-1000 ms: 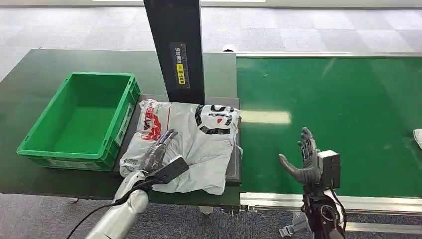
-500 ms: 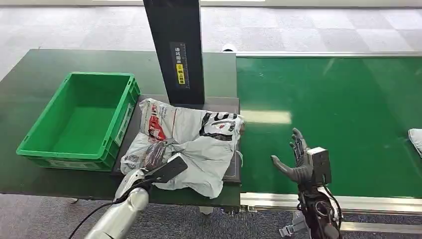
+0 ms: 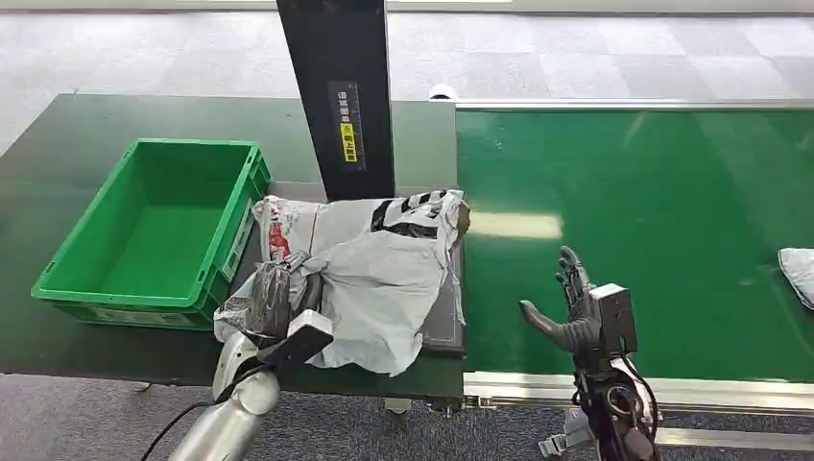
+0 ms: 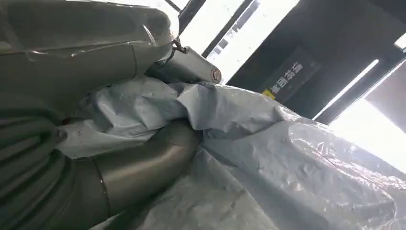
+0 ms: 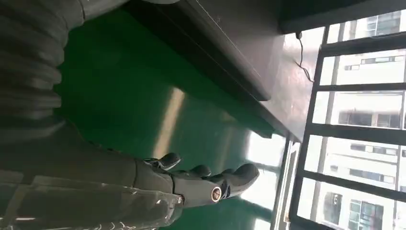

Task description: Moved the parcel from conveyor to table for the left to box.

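The left robot hand grips the near left edge of the grey plastic mailer parcel, its fingers closed around a bunched fold of the film. The parcel's crumpled bulk spreads away from this hand, forward and to its right, with that gathered corner raised off the surface. It lies on a dark mat on the desk, and its far right corner reaches the mat's edge next to the green conveyor belt. In the left wrist view the thick thumb presses into the pale wrinkled film of the parcel.

Just to the left of the left robot hand stands the green plastic crate, close beside the parcel. Beyond the parcel, straight ahead of this hand, rises a black upright column with a yellow-marked label.

The right robot hand hangs above the near edge of the conveyor belt, fingers spread and holding nothing, well apart from the parcel. Far to its right, out on the belt, lies part of another pale bag.
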Tool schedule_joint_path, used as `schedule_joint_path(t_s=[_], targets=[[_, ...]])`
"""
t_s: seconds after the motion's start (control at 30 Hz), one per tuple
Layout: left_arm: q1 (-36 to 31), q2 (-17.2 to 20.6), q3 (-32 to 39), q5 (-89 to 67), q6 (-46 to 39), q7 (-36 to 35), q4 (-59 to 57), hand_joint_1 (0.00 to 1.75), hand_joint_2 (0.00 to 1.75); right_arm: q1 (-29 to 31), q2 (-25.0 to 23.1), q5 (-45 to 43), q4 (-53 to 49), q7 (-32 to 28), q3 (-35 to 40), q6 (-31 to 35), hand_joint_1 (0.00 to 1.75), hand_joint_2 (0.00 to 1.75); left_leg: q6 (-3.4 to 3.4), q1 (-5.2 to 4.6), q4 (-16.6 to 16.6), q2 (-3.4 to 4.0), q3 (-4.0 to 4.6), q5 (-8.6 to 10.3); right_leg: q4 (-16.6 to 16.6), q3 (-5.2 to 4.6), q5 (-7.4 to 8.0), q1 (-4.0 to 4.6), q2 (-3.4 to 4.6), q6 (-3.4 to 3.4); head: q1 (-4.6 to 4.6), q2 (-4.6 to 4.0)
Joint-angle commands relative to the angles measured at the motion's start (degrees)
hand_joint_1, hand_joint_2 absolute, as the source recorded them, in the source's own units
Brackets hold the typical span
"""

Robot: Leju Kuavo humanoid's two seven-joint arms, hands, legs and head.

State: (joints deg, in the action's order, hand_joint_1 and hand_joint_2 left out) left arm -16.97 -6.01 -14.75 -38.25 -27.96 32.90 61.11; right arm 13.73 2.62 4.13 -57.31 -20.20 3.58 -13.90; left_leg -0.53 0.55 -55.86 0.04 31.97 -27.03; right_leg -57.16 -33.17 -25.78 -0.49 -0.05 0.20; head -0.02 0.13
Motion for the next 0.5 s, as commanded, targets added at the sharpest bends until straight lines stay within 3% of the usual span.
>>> schedule_joint_path(t_s=[0.03,0.13,0.33,0.5], targets=[[-0.20,0.00,0.38,6.07,-7.56,6.92,3.13,1.75,1.75,0.66,1.89,-1.42,2.33,-0.56,2.36,0.59,0.00,1.75,0.02,0.01,0.00,0.03,0.01,-0.01,0.04,0.00,0.02,0.02,0.03,0.00,0.00,0.00],[-0.35,0.67,0.49,5.30,-12.04,7.10,6.88,1.75,1.75,0.60,2.20,-1.91,2.57,-0.91,2.76,0.71,0.00,1.75,0.02,0.03,-0.01,-0.04,0.01,-0.01,0.05,0.01,0.00,0.03,-0.04,-0.01,0.00,0.00],[-2.73,-6.07,17.23,-13.73,-12.04,7.10,11.54,1.75,1.75,-0.53,2.22,-1.81,2.30,-1.17,2.96,1.82,0.00,1.75,0.01,0.03,-0.05,-0.01,0.06,-0.01,-0.01,-0.05,0.01,0.04,-0.01,0.00,-0.02,0.00],[-6.01,-7.40,23.36,-17.35,-12.04,7.10,13.35,1.75,1.75,-1.48,1.65,-1.43,0.94,-0.98,2.79,1.97,0.00,1.75,0.02,0.05,-0.07,0.04,0.11,0.01,0.01,-0.11,0.05,0.06,0.04,-0.02,0.00,0.00]])
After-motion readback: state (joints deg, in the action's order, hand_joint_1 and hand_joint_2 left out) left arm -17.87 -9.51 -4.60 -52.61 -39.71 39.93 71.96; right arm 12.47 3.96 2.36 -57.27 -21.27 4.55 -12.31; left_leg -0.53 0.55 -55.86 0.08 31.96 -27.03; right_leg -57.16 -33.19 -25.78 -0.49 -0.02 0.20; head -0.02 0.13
